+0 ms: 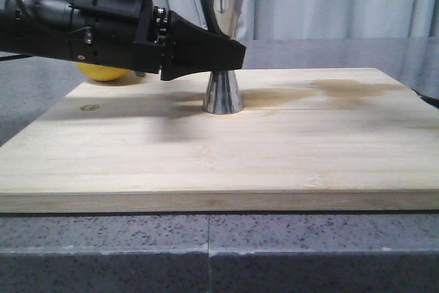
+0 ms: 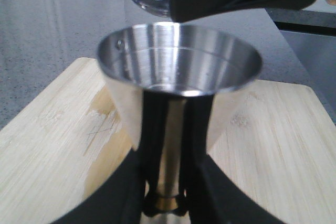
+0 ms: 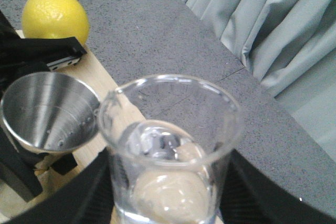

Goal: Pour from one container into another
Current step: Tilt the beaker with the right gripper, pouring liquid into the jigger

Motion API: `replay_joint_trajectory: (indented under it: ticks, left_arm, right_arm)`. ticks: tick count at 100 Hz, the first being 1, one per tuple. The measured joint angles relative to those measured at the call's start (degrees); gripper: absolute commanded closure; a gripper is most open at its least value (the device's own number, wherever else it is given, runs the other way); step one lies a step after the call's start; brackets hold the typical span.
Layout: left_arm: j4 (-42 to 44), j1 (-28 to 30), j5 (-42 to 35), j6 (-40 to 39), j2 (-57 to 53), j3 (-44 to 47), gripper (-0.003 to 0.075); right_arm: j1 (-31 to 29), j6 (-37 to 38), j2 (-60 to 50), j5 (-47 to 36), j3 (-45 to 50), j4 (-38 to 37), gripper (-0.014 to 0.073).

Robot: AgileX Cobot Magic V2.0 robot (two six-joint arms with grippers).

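The left arm reaches in level from the left, its black gripper (image 1: 223, 56) clenched on the waist of the tall shiny steel hourglass jigger (image 1: 223, 94), which stands upright near the far edge of the pale wooden board (image 1: 274, 156). The right gripper (image 3: 168, 192) grasps the small clear glass beaker (image 3: 170, 150) — held aloft beside the jigger's mouth. A yellow lemon (image 3: 55, 17) sits off the board's far-left corner — the board's near half lies open.
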Motion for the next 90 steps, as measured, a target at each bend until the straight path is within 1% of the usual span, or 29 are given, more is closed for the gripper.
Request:
replay_joint_trajectory:
  ticks: [35,50,70,90]
  left_arm:
    - [0.0,0.0,0.0,0.0,0.0,0.0,0.0596]
    - [0.0,0.0,0.0,0.0,0.0,0.0,0.0596]
    - [0.0,0.0,0.0,0.0,0.0,0.0,0.0596]
    - [0.0,0.0,0.0,0.0,0.0,0.0,0.0596]
  right_arm:
    - [0.5,0.0,0.0,0.2,0.0,-5.3,0.0293]
    - [0.5,0.0,0.0,2.2,-1.3,-7.2,0.0293]
    - [2.1,0.0,0.0,5.1,-3.6,-10.3,0.0293]
    - [3.0,-0.1,0.0,6.3,-4.0,-11.2,0.0293]
